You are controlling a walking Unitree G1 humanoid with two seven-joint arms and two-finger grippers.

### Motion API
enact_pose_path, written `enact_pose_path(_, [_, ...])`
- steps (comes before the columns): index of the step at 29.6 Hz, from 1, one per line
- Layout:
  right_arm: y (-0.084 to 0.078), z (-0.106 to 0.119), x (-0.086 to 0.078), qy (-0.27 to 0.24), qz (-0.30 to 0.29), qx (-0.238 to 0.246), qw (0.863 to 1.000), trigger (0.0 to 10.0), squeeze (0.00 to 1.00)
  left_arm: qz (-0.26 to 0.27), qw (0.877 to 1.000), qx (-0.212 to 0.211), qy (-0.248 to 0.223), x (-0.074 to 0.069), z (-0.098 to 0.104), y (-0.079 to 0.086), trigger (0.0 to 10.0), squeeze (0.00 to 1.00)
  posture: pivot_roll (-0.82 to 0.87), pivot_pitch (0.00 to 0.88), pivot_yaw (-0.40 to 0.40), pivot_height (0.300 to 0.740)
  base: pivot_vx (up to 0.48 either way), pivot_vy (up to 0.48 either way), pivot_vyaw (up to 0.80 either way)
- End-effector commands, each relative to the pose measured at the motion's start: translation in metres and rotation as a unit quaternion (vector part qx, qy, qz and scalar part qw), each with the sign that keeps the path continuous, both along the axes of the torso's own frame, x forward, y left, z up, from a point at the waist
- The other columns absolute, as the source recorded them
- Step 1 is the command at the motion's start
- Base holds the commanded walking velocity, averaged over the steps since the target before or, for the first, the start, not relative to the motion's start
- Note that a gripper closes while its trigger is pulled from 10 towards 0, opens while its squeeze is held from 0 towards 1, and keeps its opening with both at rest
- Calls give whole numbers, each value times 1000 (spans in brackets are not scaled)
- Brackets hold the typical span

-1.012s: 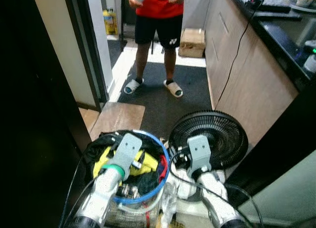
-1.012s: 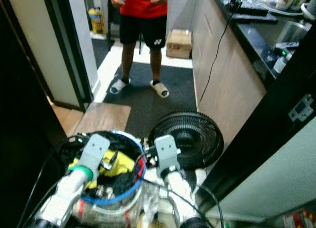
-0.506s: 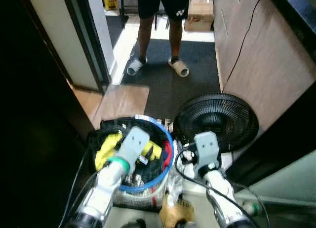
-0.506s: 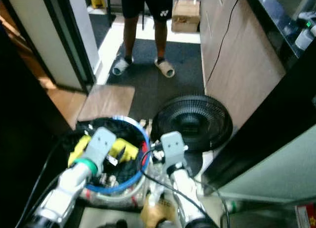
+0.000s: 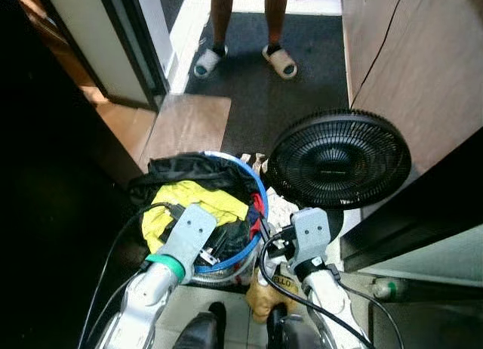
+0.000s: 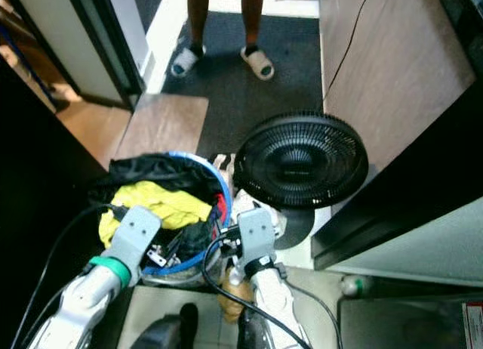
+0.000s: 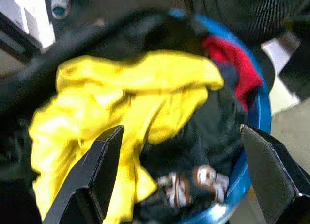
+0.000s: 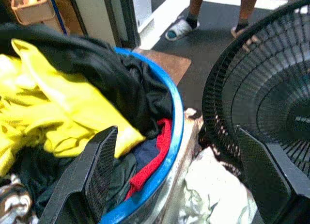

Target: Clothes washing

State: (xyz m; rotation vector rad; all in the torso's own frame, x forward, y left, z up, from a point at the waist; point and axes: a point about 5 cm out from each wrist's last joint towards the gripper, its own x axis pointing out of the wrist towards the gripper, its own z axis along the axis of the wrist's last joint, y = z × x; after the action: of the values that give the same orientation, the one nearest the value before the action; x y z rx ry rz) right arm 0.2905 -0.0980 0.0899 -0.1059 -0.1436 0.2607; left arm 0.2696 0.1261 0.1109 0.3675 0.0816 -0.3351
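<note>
Looking down, the robot sees a round laundry basket point(image 5: 256, 184) with a blue rim sitting on the floor point(image 5: 189, 122), right in front of it. The basket is full of clothes. A yellow shirt point(image 5: 192, 205) lies on top, a black garment point(image 5: 189, 169) hangs over the far edge, and a bit of red cloth point(image 8: 150, 163) peeks out by the rim. Some small patterned fabric sits low in the pile.

The left end effector point(image 7: 181, 173) hangs just over the yellow shirt with its two black fingers spread wide apart. It holds nothing. The right end effector point(image 8: 177, 178) is over the basket's rim, next to the black fan point(image 5: 338, 159), and its fingers are spread wide too. It also holds nothing.

The fan stands just beside the basket, and a white crumpled cloth point(image 8: 213, 190) lies on the floor between them. A person point(image 5: 245, 32) in slippers stands farther off on the dark mat point(image 5: 302, 84).

The washing job looks like it has barely begun. All the clothes seem to be in the basket, and no washing machine can be made out. What is left is probably grabbing the clothes, or the whole basket, and getting them to a washer.
</note>
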Motion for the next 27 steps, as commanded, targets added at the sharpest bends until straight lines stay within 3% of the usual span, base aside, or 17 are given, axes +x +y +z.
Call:
enact_pose_path(1, [1,-13,-5,28,2,-10,1000,10000,0,13,1000,11,26,-7,-11,7,10000,0,181,423,115,740,0,0,0])
enact_pose_path(8, [-1,-15,5,43,6,-41,998,10000,0,46,998,21,45,-8,-25,16,10000,0,153,396,73,740,0,0,0])
enact_pose_path(10, [5,-10,9,40,28,-44,998,10000,0,54,997,18,44,-8,-25,15,10000,0,165,383,45,740,0,0,0])
enact_pose_path(12, [23,-1,16,33,73,-42,996,10000,0,67,997,10,39,-7,-22,13,10000,0,187,376,12,740,0,0,0])
enact_pose_path(14, [23,-1,16,33,73,-42,996,10000,0,67,997,10,39,-7,-22,13,10000,0,187,376,12,740,0,0,0])
enact_pose_path(15, [36,1,19,35,96,-41,994,10000,0,77,996,7,37,-8,-20,14,10000,0,198,376,0,740,0,0,0])
enact_pose_path(19, [45,2,21,38,111,-39,992,10000,0,85,996,6,36,-10,-19,16,10000,0,210,379,-12,740,0,0,0])
enact_pose_path(21, [60,-2,20,56,140,-35,988,10000,0,105,994,7,38,-18,-18,23,10000,0,243,400,-31,740,0,0,0])
enact_pose_path(27, [68,-4,17,64,163,-33,984,10000,0,118,992,10,38,-23,-17,27,10000,0,252,409,-36,740,0,0,0])
